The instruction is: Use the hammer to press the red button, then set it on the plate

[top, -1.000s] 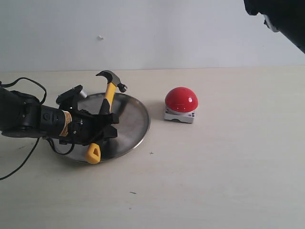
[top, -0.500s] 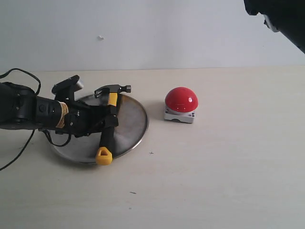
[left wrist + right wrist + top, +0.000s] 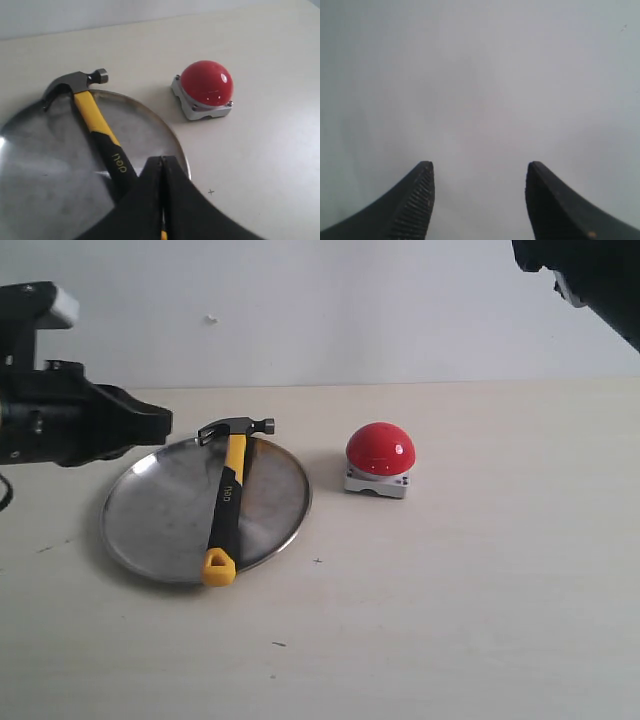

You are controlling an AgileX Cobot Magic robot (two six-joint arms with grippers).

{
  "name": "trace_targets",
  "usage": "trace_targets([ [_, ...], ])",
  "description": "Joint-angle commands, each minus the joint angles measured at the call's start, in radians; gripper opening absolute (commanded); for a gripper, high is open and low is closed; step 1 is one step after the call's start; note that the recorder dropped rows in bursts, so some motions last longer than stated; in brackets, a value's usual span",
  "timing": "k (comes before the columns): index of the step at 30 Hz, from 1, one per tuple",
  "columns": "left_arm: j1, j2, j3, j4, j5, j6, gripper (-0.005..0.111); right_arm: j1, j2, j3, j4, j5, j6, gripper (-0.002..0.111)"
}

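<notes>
moved: left gripper (image 3: 162,160) lifted off hammer (image 3: 228,502), jaws pressed together, empty
hammer: lies across plate (image 3: 150,508)
right gripper (image 3: 479,169): jaws spread wide, empty

Hammer (image 3: 228,502) across plate (image 3: 150,515) from 1 o'clock rim to 6 o'clock, button (image 3: 380,452) apart at plate's 3 o'clock, open gap between, left gripper (image 3: 160,423) near 10 o'clock, table (image 3: 450,620) free 4 to 7 o'clock.

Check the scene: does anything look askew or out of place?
The hammer lies diagonally across the plate, its head overhanging the far rim and its yellow loop poking past the near rim. Nothing else stands out.
</notes>
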Motion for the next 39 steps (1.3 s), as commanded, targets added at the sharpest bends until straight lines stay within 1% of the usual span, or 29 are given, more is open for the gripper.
trace_targets([
  [1, -0.002, -0.177, 0.09, 0.009, 0.132, 0.004, 0.0, -0.002, -0.007, -0.008, -0.01, -0.003, -0.002, 0.054],
  [3, -0.002, -0.262, 0.127, 0.002, 0.189, 0.004, 0.0, -0.002, -0.007, -0.008, -0.01, -0.003, -0.002, 0.054],
  [4, -0.002, -0.306, 0.146, 0.002, 0.196, 0.0, 0.0, -0.002, -0.007, -0.008, -0.01, -0.003, -0.002, 0.054],
  [10, -0.002, -0.533, 0.248, -0.007, 0.165, -0.002, 0.0, -0.002, -0.007, -0.008, -0.01, -0.003, -0.002, 0.054],
  [14, -0.002, -0.692, 0.322, -0.053, 0.158, 0.013, 0.0, -0.002, -0.007, -0.008, -0.01, -0.003, -0.002, 0.054],
  [15, 0.0, -0.736, 0.341, -0.113, 0.176, 0.053, 0.0, -0.002, -0.007, -0.008, -0.01, -0.003, -0.002, 0.054],
  [16, 0.0, -0.78, 0.36, -0.224, 0.204, 0.141, 0.0, -0.002, -0.007, -0.008, -0.01, -0.003, -0.002, 0.054],
  [17, 0.0, -0.814, 0.376, -0.343, 0.221, 0.275, 0.0, -0.002, -0.007, -0.008, -0.01, -0.003, -0.002, 0.054],
  [19, 0.0, -0.891, 0.414, -0.679, 0.228, 0.619, 0.0, -0.002, -0.007, -0.008, -0.01, -0.003, -0.002, 0.054],
  [22, 0.0, -0.973, 0.474, -1.104, 0.226, 1.021, 0.0, -0.002, -0.007, -0.008, -0.01, -0.003, -0.002, 0.054],
  [23, 0.0, -0.996, 0.489, -1.203, 0.226, 1.105, 0.0, -0.002, -0.007, -0.008, -0.01, -0.003, -0.002, 0.054],
  [24, 0.0, -1.016, 0.507, -1.249, 0.224, 1.169, 0.0, -0.002, -0.007, -0.008, -0.01, -0.003, -0.002, 0.054],
  [27, 0.0, -1.051, 0.543, -1.248, 0.218, 1.211, 0.0, -0.002, -0.007, -0.008, -0.01, -0.003, -0.002, 0.054],
  [36, -0.002, -1.073, 0.58, -1.236, 0.223, 1.213, 0.0, -0.002, -0.007, -0.008, -0.01, -0.003, -0.002, 0.054],
  [37, 0.002, -1.077, 0.581, -1.236, 0.223, 1.213, 0.0, -0.002, -0.007, -0.008, -0.01, -0.003, -0.002, 0.054],
  [39, 0.034, -1.087, 0.583, -1.236, 0.226, 1.213, 0.0, -0.002, -0.007, -0.008, -0.01, -0.003, -0.002, 0.054],
])
